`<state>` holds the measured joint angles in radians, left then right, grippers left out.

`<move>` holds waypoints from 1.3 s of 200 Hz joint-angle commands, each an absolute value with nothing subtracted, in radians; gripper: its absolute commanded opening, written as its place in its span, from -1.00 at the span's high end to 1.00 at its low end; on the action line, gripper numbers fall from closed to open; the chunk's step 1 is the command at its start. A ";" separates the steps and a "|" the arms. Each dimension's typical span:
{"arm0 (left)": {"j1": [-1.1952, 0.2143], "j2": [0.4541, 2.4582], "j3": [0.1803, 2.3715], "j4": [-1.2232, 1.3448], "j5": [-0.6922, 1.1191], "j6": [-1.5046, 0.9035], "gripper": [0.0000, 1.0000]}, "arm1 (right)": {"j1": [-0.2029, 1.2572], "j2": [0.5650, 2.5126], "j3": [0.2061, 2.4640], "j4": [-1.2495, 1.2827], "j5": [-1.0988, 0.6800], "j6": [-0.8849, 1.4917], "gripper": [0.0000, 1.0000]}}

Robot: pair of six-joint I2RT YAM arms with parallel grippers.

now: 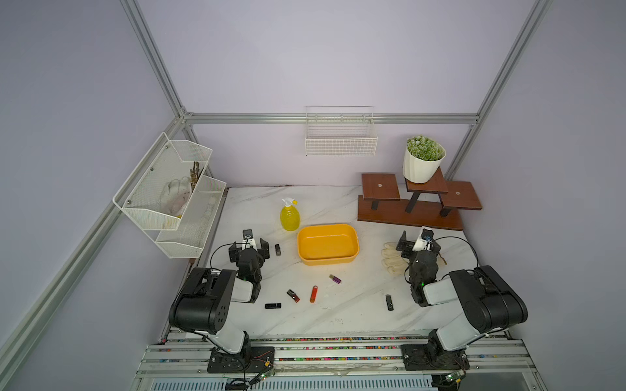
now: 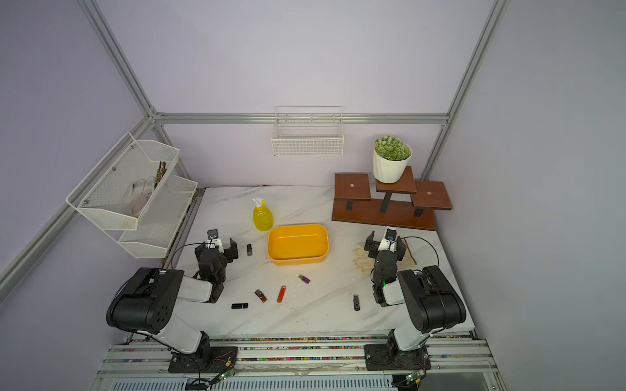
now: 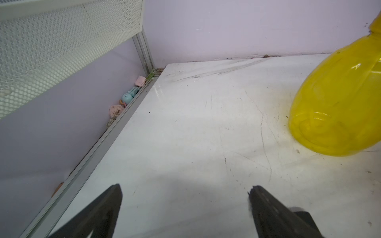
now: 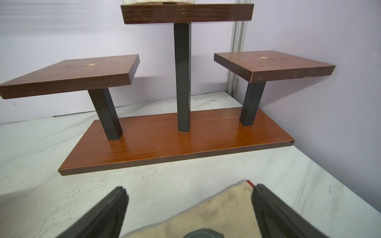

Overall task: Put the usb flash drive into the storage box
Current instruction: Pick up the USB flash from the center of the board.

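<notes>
Nearest, the left gripper [image 3: 185, 186] and the right gripper [image 4: 189, 187] both gape empty, the right over a cream fabric glove [image 4: 206, 206]. A small black plastic usb flash drive [image 1: 277, 250] lies flat just beside the left gripper, between it and the empty yellow-orange plastic storage box [image 1: 327, 259]. Probably light, rigid, slick: pinch its long sides.

Pale lilac walls [image 1: 305, 50] and aluminium framing [image 1: 332, 118] enclose a white marble-patterned table [image 1: 355, 304] under soft, even light.

Two black fingertips [image 3: 268, 206] of the left gripper [image 3: 185, 191] are spreading wide above the scratched white tabletop [image 3: 185, 134]; a translucent yellow plastic spray bottle [image 3: 338, 99] is standing nearby.
</notes>
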<state>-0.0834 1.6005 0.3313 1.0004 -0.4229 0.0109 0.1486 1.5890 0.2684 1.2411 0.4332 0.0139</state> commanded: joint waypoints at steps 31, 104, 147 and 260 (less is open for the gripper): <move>-0.077 1.578 0.351 1.017 -0.417 0.002 -1.00 | 0.152 1.594 0.273 1.247 0.446 0.016 -0.99; -0.076 1.578 0.351 1.017 -0.417 0.003 -1.00 | 0.151 1.594 0.275 1.242 0.445 0.017 -0.99; -0.074 1.578 0.353 1.017 -0.416 0.002 -1.00 | 0.151 1.592 0.272 1.246 0.445 0.017 -0.99; -0.057 1.577 0.371 0.975 -0.375 -0.008 -1.00 | 0.321 0.959 0.602 0.025 0.410 0.206 -0.99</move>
